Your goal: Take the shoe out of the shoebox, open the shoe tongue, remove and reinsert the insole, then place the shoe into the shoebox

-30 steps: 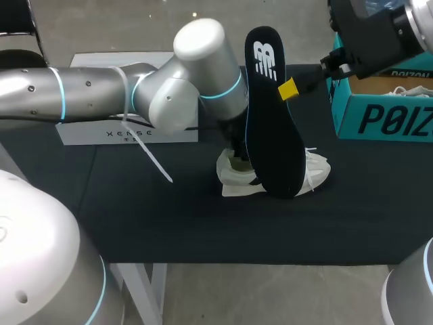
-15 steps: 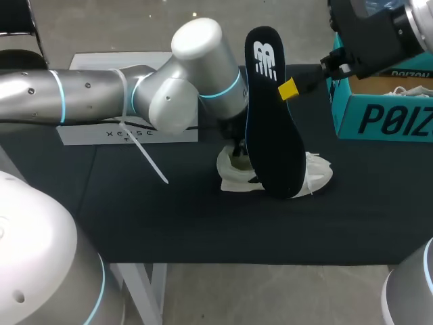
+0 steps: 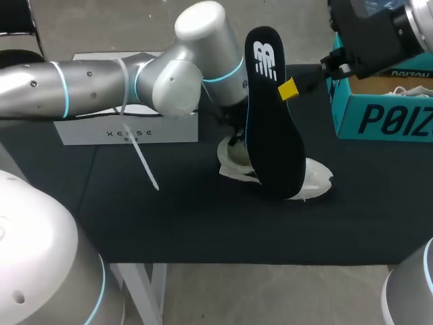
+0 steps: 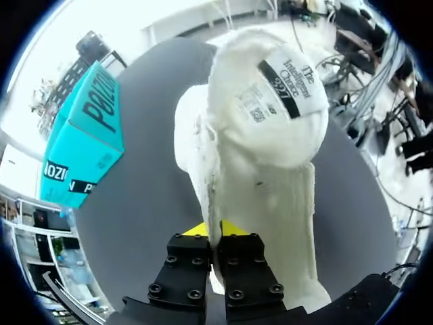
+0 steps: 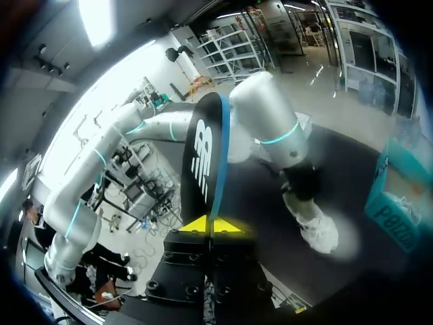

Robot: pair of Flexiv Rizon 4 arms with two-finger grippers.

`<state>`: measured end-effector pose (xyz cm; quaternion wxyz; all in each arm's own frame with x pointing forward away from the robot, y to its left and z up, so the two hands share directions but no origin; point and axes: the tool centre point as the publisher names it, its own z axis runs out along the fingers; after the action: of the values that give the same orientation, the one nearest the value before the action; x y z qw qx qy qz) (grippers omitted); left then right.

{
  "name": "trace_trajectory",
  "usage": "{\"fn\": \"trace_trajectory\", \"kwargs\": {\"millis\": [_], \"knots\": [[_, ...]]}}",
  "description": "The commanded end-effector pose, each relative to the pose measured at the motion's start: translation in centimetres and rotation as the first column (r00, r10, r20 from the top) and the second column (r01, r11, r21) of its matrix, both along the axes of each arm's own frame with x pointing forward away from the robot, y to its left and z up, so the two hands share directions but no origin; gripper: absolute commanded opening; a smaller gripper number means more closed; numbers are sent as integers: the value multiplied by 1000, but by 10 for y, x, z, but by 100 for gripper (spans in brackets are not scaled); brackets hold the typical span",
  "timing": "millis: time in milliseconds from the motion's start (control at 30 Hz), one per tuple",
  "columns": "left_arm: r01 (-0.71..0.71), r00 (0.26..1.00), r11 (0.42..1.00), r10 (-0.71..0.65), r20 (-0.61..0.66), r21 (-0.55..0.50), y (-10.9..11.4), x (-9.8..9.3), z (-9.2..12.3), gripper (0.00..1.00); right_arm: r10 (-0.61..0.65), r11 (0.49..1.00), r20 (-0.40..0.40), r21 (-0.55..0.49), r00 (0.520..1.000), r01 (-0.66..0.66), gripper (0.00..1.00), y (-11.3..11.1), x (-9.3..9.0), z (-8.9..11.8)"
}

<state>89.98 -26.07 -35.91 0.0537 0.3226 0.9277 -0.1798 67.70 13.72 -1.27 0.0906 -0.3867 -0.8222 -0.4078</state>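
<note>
The white shoe (image 3: 314,183) lies on the black table top (image 3: 169,223), partly hidden behind the black insole (image 3: 274,128). My right gripper (image 3: 289,89) is shut on the insole's edge and holds it upright, toe end down in the air above the shoe; the right wrist view shows the insole (image 5: 206,156) rising from between the gripper's (image 5: 211,224) yellow tips. My left gripper (image 4: 215,232) is shut on an edge of the shoe's white upper (image 4: 264,142), with the labelled inner tongue ahead of it. In the head view the left gripper (image 3: 237,137) is mostly hidden at the shoe's heel end.
The teal shoebox (image 3: 385,112) stands open at the table's right back, also seen beside the shoe in the left wrist view (image 4: 84,135). A white box (image 3: 128,132) sits at the back left under my left arm. A white strap (image 3: 143,162) dangles from that arm.
My left gripper has closed on the shoe's upper and pulled back a little, shifting the shoe's heel end toward the table's back. The right gripper and insole have stayed put.
</note>
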Motion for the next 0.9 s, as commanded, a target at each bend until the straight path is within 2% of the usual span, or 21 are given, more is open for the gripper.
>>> {"fn": "trace_trajectory", "kwargs": {"millis": [33, 200, 400, 433, 667, 900], "knots": [[86, 994, 996, -88, -65, -34, 0, 14, 14, 0, 1, 1000, -3, -3, 1000, -1, 0, 2, 2, 0], [191, 963, 975, -208, -169, -111, -4, 20, 29, 0, 1, 1000, -3, -3, 1000, -1, 0, 2, 2, 0], [328, 924, 939, -341, -172, -101, -14, 19, 41, 0, 1, 1000, -3, -3, 1000, -1, 0, 2, 2, 0], [348, 923, 934, -356, -150, -75, -17, 18, 43, 0, 1, 1000, -3, -3, 1000, -1, 0, 2, 2, 0], [508, 855, 861, -503, -127, 6, -37, -10, 43, 0, 1, 1000, -3, -3, 1000, -1, 0, 2, 2, 0], [627, 773, 779, -618, -142, 20, -43, -36, 42, 0, 1, 1000, -3, -3, 1000, -1, 0, 2, 2, 0]]}}
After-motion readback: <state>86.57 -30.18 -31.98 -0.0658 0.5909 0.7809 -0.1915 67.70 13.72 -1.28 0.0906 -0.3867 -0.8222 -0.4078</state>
